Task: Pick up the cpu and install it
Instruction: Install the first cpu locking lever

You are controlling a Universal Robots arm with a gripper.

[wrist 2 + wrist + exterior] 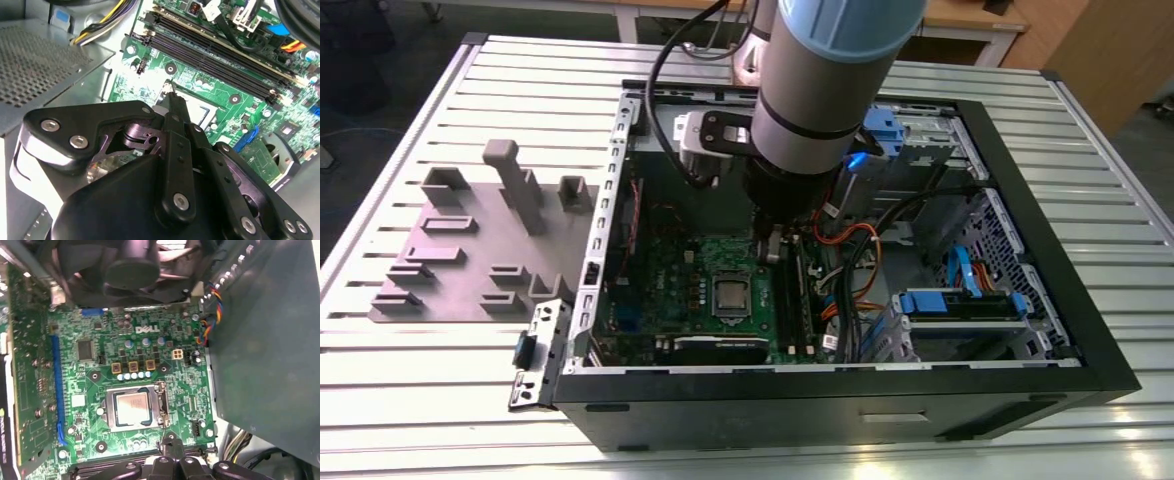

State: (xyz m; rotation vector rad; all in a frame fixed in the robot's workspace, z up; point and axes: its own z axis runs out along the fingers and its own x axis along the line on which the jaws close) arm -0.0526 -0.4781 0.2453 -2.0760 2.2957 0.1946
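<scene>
Silver cpu in socket, just beside the tool.

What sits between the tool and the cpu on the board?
In the first wrist view, only green motherboard and the socket frame's edge separate the tool from the cpu.

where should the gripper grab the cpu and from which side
By two opposite edges of the cpu, from straight above: it lies flat in the socket frame on the motherboard, leaving its thin rim as the graspable part. The gripper sits beside it.
</scene>
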